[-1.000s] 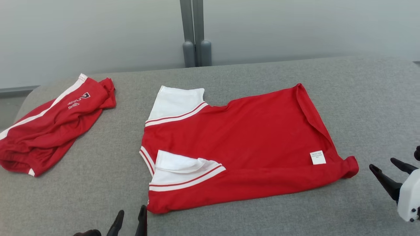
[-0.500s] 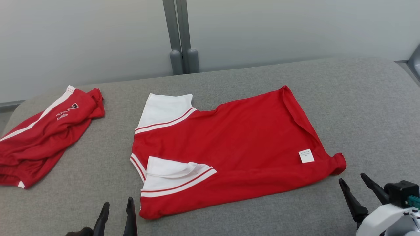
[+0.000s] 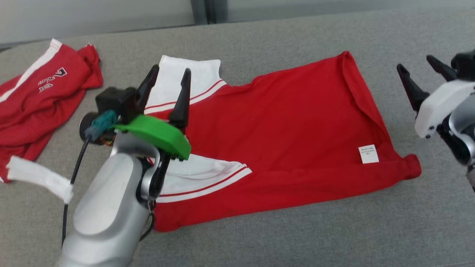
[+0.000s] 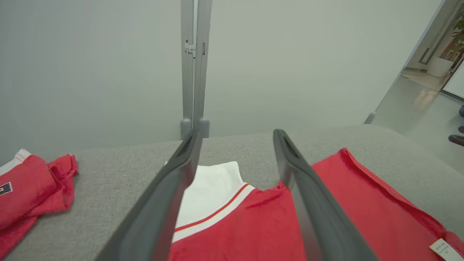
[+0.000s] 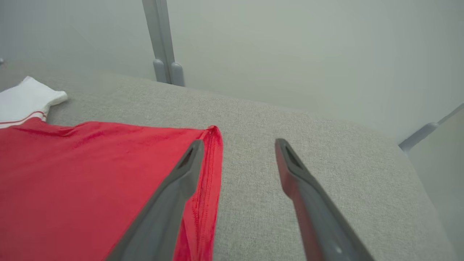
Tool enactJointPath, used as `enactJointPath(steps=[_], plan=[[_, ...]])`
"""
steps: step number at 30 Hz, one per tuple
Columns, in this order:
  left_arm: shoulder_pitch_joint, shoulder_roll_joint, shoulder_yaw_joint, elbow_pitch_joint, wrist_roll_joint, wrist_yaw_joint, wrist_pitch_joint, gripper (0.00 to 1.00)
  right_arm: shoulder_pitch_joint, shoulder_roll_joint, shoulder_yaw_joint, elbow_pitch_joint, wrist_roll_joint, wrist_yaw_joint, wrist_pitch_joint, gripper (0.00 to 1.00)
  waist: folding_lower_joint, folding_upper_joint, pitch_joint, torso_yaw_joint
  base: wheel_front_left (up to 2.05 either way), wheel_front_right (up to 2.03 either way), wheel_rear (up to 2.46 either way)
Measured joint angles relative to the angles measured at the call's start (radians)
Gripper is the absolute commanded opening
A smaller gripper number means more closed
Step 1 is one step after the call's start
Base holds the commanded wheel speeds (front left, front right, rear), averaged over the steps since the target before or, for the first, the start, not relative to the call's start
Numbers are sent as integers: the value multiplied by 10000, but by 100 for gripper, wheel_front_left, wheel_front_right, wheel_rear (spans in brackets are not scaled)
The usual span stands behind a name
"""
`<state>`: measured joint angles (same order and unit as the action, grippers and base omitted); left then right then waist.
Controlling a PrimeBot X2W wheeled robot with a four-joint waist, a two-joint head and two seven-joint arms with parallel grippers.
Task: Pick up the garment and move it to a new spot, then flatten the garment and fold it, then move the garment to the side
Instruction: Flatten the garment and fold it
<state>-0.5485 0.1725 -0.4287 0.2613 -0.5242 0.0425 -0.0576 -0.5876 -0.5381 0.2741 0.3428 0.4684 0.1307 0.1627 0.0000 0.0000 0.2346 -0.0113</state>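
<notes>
On the grey table (image 3: 297,237) the red garment (image 3: 289,141) lies spread, mid-table. Left gripper (image 3: 170,70) hovers over the far white sleeve (image 3: 202,74), right gripper (image 3: 415,63) just beside the far hem corner (image 3: 347,57). Both have jaws apart, empty. Best: pinch both far corners level, 2 layers together, fold evenly.

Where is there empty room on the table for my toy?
Bare grey table runs along the near edge of the red shirt, and behind it toward the wall. Crowded on the left: the left gripper hangs over the shirt near red shorts.
</notes>
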Motion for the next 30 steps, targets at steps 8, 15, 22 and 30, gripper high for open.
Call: enactJointPath(steps=[8, 15, 22, 30], plan=[[-2866, -552, -407, 2917, 251, -424, 869, 100, -2716, 267, 1166, 1478, -422, 4, 1758, 100, 2, 0, 1754, 509, 0, 0, 0], [-4136, -757, -566, 4907, 303, -520, 1135, 100, -3638, 466, 1960, 2527, -665, 4, 2136, 100, 2, 0, 2766, 765, 0, 0, 0], [-5032, -844, -619, 6146, 307, -543, 1195, 100, -4444, 316, 2320, 2905, -635, 10, 2161, 100, 2, 0, 3199, 777, 0, 0, 0], [-5652, -901, -662, 7122, 230, -702, 1344, 100, -4882, 219, 2869, 3150, -382, 10, 2416, 100, 1, 0, 3274, 647, 0, 0, 0]])
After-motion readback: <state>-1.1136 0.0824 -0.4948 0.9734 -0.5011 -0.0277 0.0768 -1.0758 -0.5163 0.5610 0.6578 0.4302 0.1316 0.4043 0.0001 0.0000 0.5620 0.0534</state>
